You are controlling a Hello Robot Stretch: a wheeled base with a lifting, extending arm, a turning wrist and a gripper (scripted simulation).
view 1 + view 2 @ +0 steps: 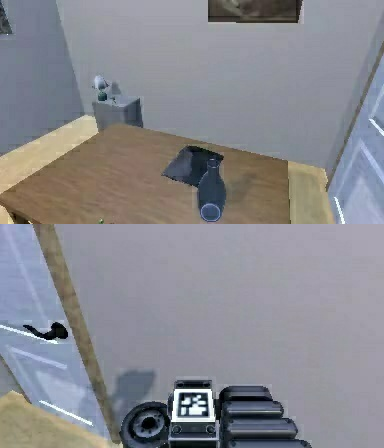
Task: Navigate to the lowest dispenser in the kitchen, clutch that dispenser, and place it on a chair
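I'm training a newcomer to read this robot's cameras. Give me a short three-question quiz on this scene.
1. True or false: the blue-grey bottle is on the wooden table.
2. What hangs on the grey wall in the forward view? A) clock B) framed picture C) mirror
3. Fill in: in the arm side view, the door handle is coloured ____.
Key: 1 true; 2 B; 3 black.

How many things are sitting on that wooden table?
2: a dark blue bottle toward the forward view's bottom, and a flat dark sheet lying just behind it. The table runs past the picture's bottom edge, so more may be hidden.
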